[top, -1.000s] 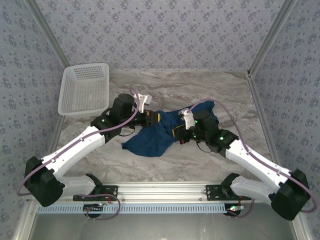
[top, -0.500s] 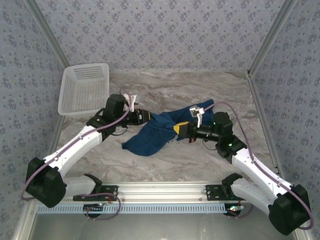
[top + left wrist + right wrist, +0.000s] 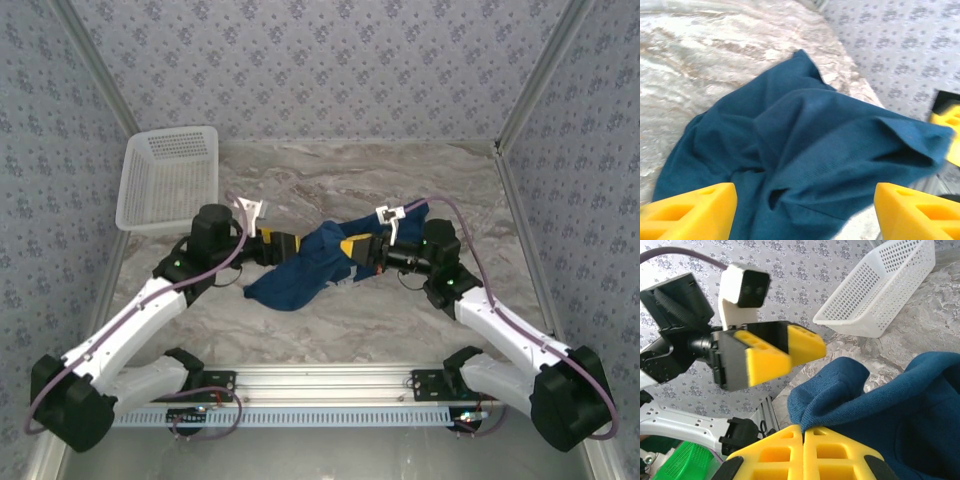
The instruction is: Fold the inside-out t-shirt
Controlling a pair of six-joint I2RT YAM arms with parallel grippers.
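The inside-out t-shirt (image 3: 297, 277) is a crumpled dark blue heap at mid-table, one end trailing back right. My right gripper (image 3: 346, 252) is shut on a folded edge of the shirt, which bulges just past its closed yellow fingertips (image 3: 790, 445) in the right wrist view. My left gripper (image 3: 292, 246) faces it from the left, open. In the left wrist view its yellow pads (image 3: 690, 212) stand wide apart with the t-shirt (image 3: 805, 145) lying ahead of them, nothing gripped. The left gripper (image 3: 782, 352) also hangs just beyond the held fold.
A white lattice basket (image 3: 168, 180) stands at the back left corner, also seen as the basket (image 3: 880, 285) behind the left gripper. Patterned walls close in the marble table (image 3: 400, 320) on three sides. A metal rail (image 3: 330, 380) runs along the near edge.
The left gripper has opened, let go of the shirt and drawn back to the left. The right gripper stayed shut on the cloth and shifted slightly up and left.
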